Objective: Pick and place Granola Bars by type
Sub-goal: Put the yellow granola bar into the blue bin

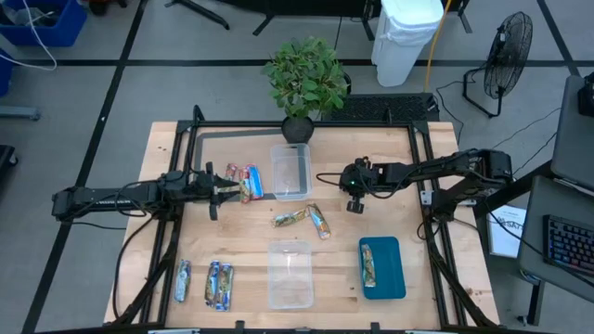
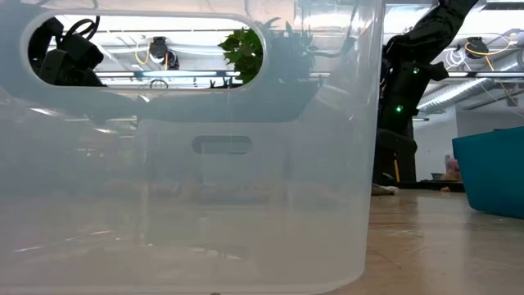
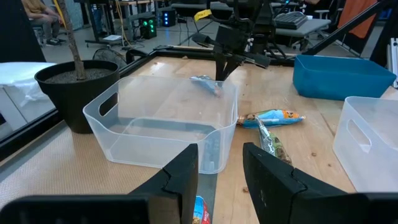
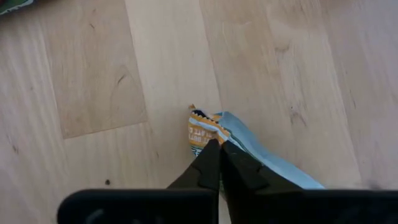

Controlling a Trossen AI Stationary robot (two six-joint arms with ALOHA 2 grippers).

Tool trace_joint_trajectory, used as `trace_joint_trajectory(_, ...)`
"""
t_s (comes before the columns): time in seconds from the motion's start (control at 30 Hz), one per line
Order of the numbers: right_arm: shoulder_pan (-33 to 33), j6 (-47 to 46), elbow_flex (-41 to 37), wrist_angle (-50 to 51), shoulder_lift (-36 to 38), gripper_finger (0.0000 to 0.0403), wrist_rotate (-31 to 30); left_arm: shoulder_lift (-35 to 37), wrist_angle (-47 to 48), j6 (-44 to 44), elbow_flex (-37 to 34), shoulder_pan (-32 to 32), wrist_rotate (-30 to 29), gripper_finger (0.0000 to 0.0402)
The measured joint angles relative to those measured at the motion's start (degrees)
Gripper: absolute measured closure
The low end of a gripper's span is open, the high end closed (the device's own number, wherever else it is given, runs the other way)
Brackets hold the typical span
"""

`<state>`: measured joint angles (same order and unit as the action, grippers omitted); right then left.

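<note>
Above the bare wood to the right of the far clear tub [image 1: 290, 171], the right tool [image 4: 219, 149] is pinching the crimped end of a granola bar [image 4: 208, 132]; its fingers are standing closed on the wrapper, and that bar [image 3: 206, 83] is still lying on the worktop [image 1: 232, 232]. Judging by the sorting job, the bar is being held by one end so it can be dropped into a container without the fingers getting in the way. It is wearing a pale blue, shiny wrapper with an orange-and-white printed end.

The left tool [image 3: 219, 168] is waiting just left of that same tub, fingers parted and gripping nothing, directly over three bars, red, green-gold and blue, lying side by side; it is probably lining up on them next.

Other bars are lying sorted or loose: a green-gold one is resting on the teal tray [image 1: 392, 278] at the right, two more [image 1: 306, 219] are lying crossed on the worktop between the tubs, and three bluish ones [image 1: 209, 281] are sitting at the near left. The near clear tub [image 1: 290, 274] is showing no bars inside.
</note>
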<state>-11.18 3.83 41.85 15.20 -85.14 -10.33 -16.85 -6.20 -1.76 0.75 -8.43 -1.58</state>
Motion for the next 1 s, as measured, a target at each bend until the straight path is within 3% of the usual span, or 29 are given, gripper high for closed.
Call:
trace_joint_trajectory(0.4,0.6,-0.1,-0.1,-0.6,3.1,0.0402,0.0,0.0,0.0,0.0,0.0,0.0,0.0,0.027)
trace_joint_trajectory(0.77,5.2,-2.8,-0.1,-0.2,17.2,0.0403,0.0,0.0,0.0,0.0,0.0,0.0,0.0,0.027)
trace_joint_trajectory(1.0,11.4,-7.4,-0.1,0.1,26.7,0.0403,-0.1,0.0,0.0,0.0,0.0,0.0,0.0,0.027)
